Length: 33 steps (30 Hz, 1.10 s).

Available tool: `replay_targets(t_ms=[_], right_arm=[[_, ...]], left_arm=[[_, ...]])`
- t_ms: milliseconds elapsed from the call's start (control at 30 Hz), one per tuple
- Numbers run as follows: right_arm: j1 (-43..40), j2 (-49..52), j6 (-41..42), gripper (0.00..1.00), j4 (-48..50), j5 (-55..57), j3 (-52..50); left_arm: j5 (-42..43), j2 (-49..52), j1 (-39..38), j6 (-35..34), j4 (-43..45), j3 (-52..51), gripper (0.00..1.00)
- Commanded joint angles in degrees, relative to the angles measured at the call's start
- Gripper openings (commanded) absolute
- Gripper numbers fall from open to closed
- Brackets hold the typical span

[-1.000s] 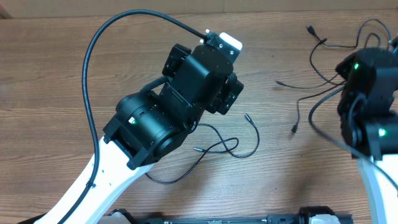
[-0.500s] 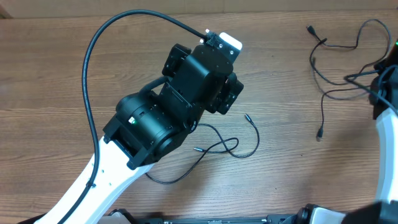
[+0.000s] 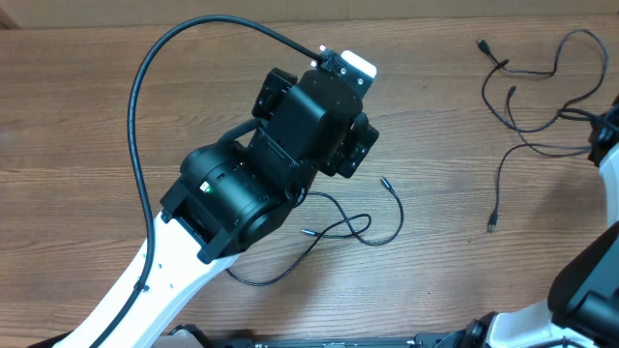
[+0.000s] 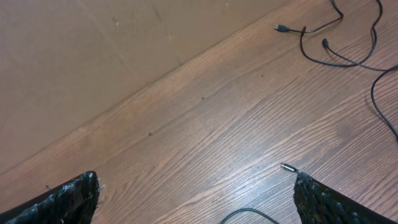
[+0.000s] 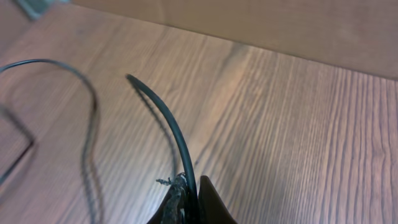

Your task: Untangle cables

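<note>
A thin black cable (image 3: 368, 227) lies in loose loops on the wood beside and partly under my left arm (image 3: 309, 126). Its silver-tipped plug (image 4: 287, 167) rests on the table, well below my left gripper. My left gripper (image 4: 196, 205) hovers wide open over bare table, holding nothing. More cables (image 3: 522, 150) are spread out at the far right, and they also appear in the left wrist view as cables (image 4: 339, 56). My right gripper (image 5: 191, 199) is shut on one black cable (image 5: 174, 130), which arcs up out of its jaws.
The wooden table (image 3: 77, 116) ends at a back edge against a plain brown wall (image 4: 93, 56). The left arm's own thick black cable (image 3: 145, 87) arcs over the table's left half. My right arm (image 3: 609, 193) runs off the right edge.
My right arm has swung away to the right edge, dragging the right-hand cables out into longer, looser lines. The left arm and the cable beside it have not moved.
</note>
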Motion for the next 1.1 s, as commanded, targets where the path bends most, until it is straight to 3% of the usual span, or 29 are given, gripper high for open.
replay_targets(t_ms=[0, 267, 333, 367, 467, 500, 800, 1067], right_arm=[[-3.34, 2.89, -0.04, 0.04, 1.03, -1.22, 1.31], [-9.92, 3.98, 2.84, 0.04, 0.59, -7.87, 1.31], [-11.23, 3.98, 2.82, 0.22, 0.48, -9.18, 1.31], [-11.89, 3.98, 2.84, 0.46, 0.17, -10.27, 1.31], [-12.87, 3.98, 2.82, 0.90, 0.07, -13.46, 1.31], [-13.11, 3.98, 2.82, 1.00, 0.11, -15.26, 1.31], [-13.16, 3.96, 2.80, 1.00, 1.22, -25.62, 1.31], [-13.16, 2.91, 2.73, 1.00, 9.86, -50.36, 1.31]], left_arm=[[-0.70, 0.17, 0.26, -1.20, 0.17, 0.85, 0.99], [-0.70, 0.17, 0.26, -1.20, 0.17, 0.85, 1.00], [-0.70, 0.17, 0.26, -1.20, 0.17, 0.85, 1.00], [-0.70, 0.17, 0.26, -1.20, 0.17, 0.85, 1.00], [-0.70, 0.17, 0.26, -1.20, 0.17, 0.85, 1.00], [-0.70, 0.17, 0.26, -1.20, 0.17, 0.85, 1.00], [-0.70, 0.17, 0.26, -1.20, 0.17, 0.85, 0.99], [-0.70, 0.17, 0.26, -1.20, 0.17, 0.85, 1.00]])
